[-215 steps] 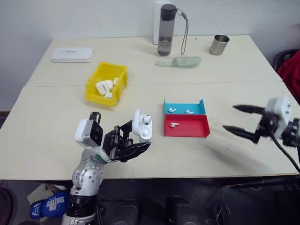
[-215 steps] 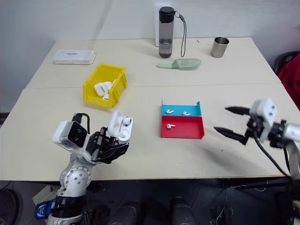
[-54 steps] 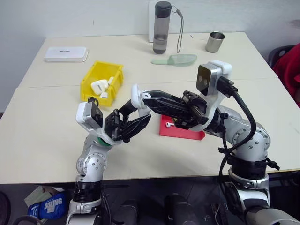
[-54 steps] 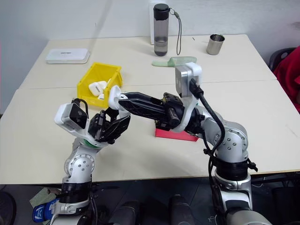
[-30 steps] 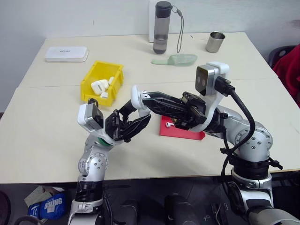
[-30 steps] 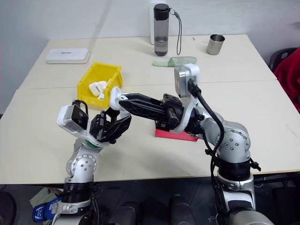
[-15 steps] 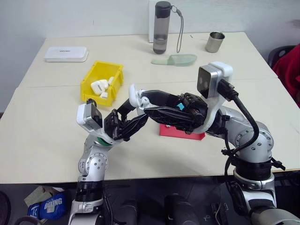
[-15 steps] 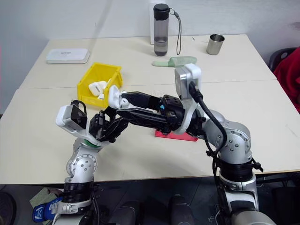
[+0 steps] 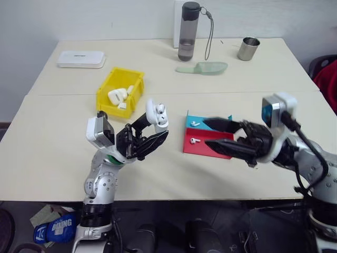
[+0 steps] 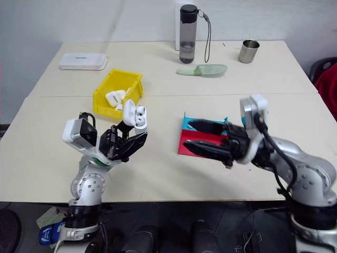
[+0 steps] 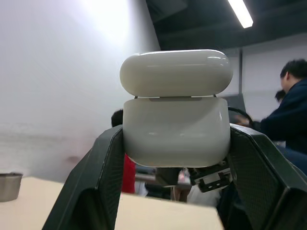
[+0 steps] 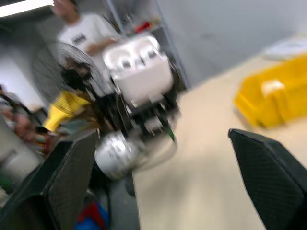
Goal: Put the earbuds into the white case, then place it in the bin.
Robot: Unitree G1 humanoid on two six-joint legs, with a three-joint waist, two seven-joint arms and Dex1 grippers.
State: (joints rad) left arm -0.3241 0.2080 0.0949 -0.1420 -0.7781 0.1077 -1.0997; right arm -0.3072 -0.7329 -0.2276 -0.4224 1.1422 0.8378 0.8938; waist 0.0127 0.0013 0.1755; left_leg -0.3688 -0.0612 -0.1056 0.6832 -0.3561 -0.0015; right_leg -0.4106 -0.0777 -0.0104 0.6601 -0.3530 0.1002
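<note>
The white case [image 9: 157, 115] is held upright above the table with my left gripper [image 9: 156, 126] shut on its lower half. Its lid [image 11: 175, 72] is flipped back, and two earbuds [image 12: 135, 56] sit in its wells. My right gripper [image 9: 209, 133] is open and holds nothing. It hovers over the trays, to the right of the case and apart from it. Another earbud [image 9: 195, 124] lies in the blue tray [image 9: 217, 122], and one more earbud [image 9: 195, 140] in the red tray [image 9: 213, 146]. The yellow bin [image 9: 119, 100] stands behind the case and holds several white cases.
A dark water bottle [image 9: 188, 31], a metal cup [image 9: 248, 48] and a pale green scoop [image 9: 202, 68] stand at the table's back. A flat white box [image 9: 81, 59] lies at the back left. People [image 12: 81, 33] show beyond the table in the wrist views.
My right gripper has opened and pulled away to the right, from the case to above the trays. The left gripper still holds the case in the same place. The camera has shifted slightly.
</note>
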